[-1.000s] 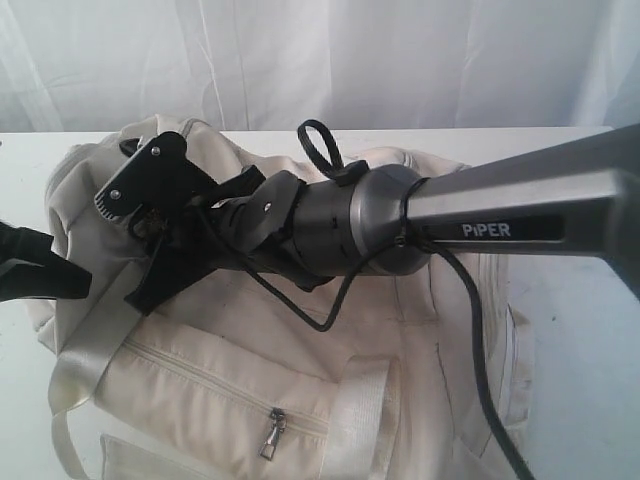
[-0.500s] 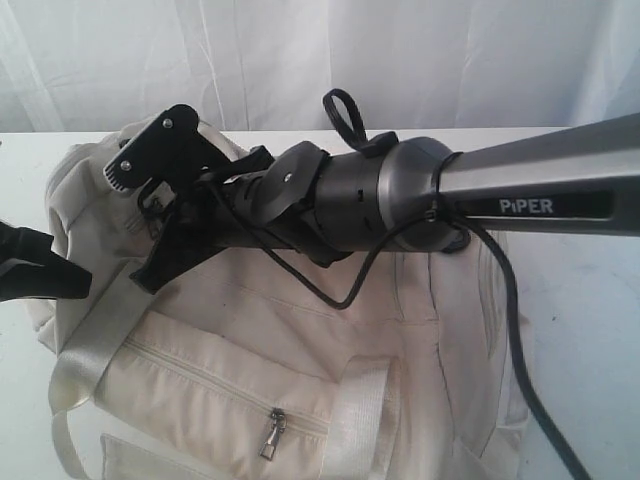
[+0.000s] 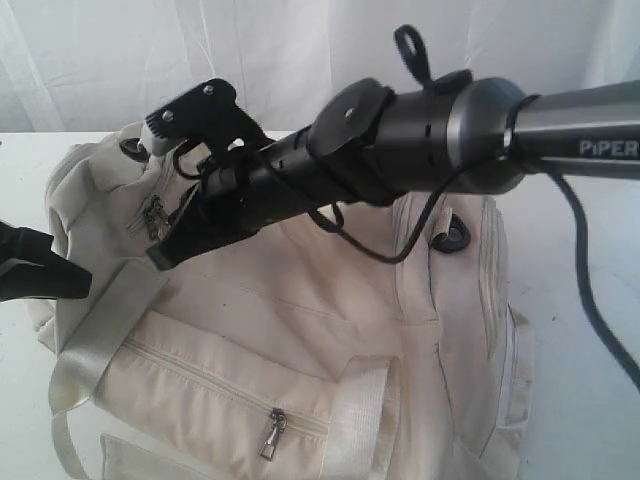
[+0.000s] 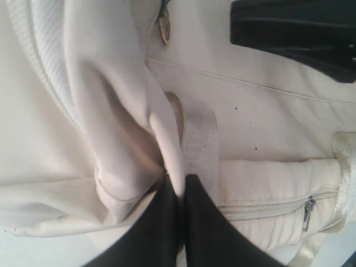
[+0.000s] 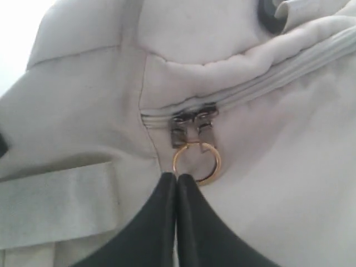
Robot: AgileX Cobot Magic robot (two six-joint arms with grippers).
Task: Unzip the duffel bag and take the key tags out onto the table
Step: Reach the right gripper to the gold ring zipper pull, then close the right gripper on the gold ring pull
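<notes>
Bag top hidden
The right arm (image 3: 400, 140) covers the duffel bag (image 3: 300, 330)'s upper zipper; its lower end is cropped; the right fingers (image 5: 158, 222)' hold on the gold ring (image 5: 217, 167) is unclear.

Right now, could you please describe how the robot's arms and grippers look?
The right arm is a silver-grey tube lettered PiPER, white on black, with a black wrist and loose black cable. The left gripper and right gripper have tapered black fingers.

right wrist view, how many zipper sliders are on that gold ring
2: one slider and a second slider touching beside it on the duffel bag zip, both tabs hooked into the gold ring. None looks hidden here.
</notes>
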